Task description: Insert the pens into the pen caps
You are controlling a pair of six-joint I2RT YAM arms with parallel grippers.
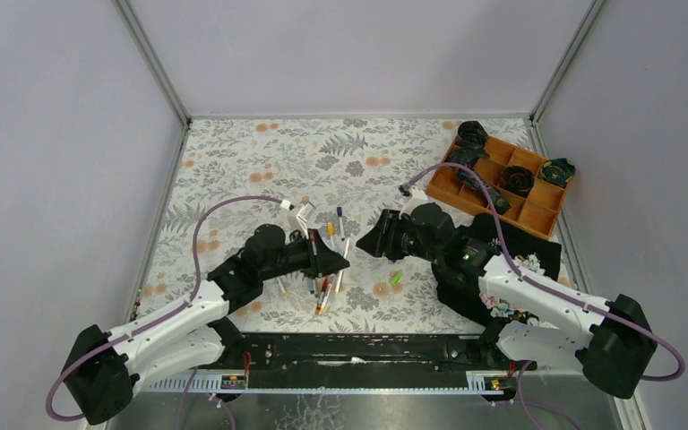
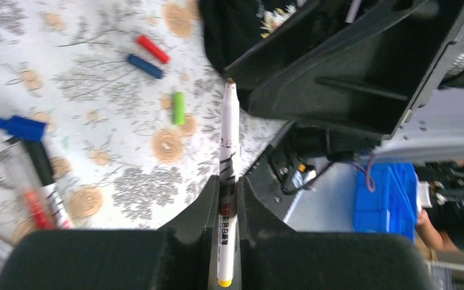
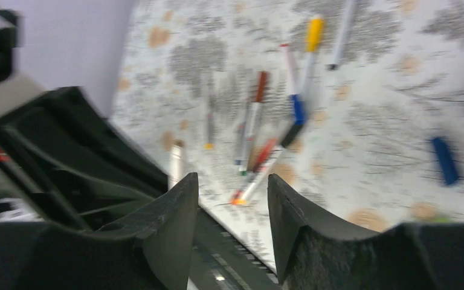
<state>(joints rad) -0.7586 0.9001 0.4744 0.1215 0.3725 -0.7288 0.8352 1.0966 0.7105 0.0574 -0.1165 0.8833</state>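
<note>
A: Progress check, capping job?

B: Partway, by my reading. The left gripper (image 2: 228, 184) has its jaws clenched on a white pen (image 2: 228, 121). The bare tip points out toward the right arm and the yellow end sits behind the jaws. It is held in the air above the counter (image 1: 260, 152) with no cap on it. The right gripper (image 3: 232, 187) has its jaws apart with nothing between them.

A: Caps?

B: Three lie loose on the counter to the right of centre: a green cap (image 2: 179, 107), a blue cap (image 2: 145, 66) and a red cap (image 2: 153, 49), the last two side by side. The other pens (image 1: 325, 291) lie in a heap near centre, by the left arm. A few seem to wear caps, one yellow and one blue, so some work looks done. At least three cappings are left, the held pen among them.

A: Anything doubtful?

B: The right wrist view is blurred, so I cannot count capped against bare pens. From above, the arms cover part of the heap and only the green cap shows. The held pen's tip colour is too small to read, so I cannot tell which cap matches it.
</note>
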